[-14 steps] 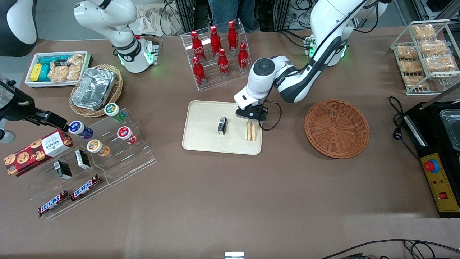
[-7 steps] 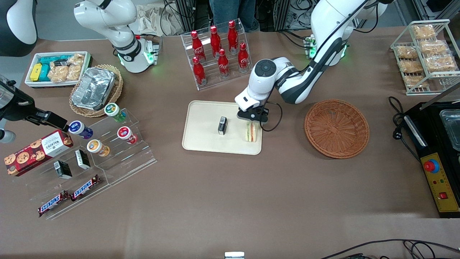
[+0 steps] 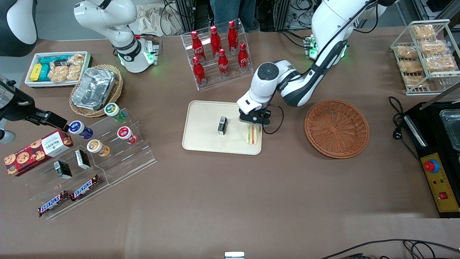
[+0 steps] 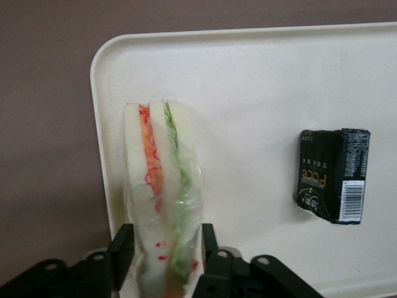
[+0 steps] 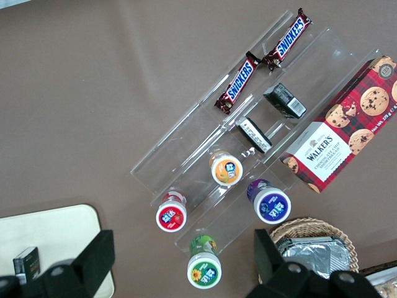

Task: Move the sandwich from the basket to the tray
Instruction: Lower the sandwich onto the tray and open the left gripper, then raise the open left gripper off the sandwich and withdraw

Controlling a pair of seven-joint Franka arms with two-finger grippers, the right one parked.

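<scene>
The gripper (image 3: 253, 121) hung low over the tray (image 3: 201, 122), at its edge nearest the working arm's end of the table. Its two black fingers (image 4: 121, 251) stood on either side of the sandwich (image 4: 162, 192), close against the clear wrap. From where I stood they seemed to be opening, letting go of it. The sandwich stood on edge on the tray, its white bread slices upright and the orange, red and green layers showing between them.

Just beside the gripper, toward the parked arm's end, a small black packet (image 3: 222, 125) lay on the same tray, apart from the sandwich with bare cream surface between them.

Out from the gripper toward the working arm's end sat the basket (image 3: 336, 128) — round, reddish-brown wicker, nothing in it — well apart from the tray on the brown table (image 3: 230, 194).

Farther from the front camera than the gripper stood a clear rack of red bottles (image 3: 218, 54).
</scene>
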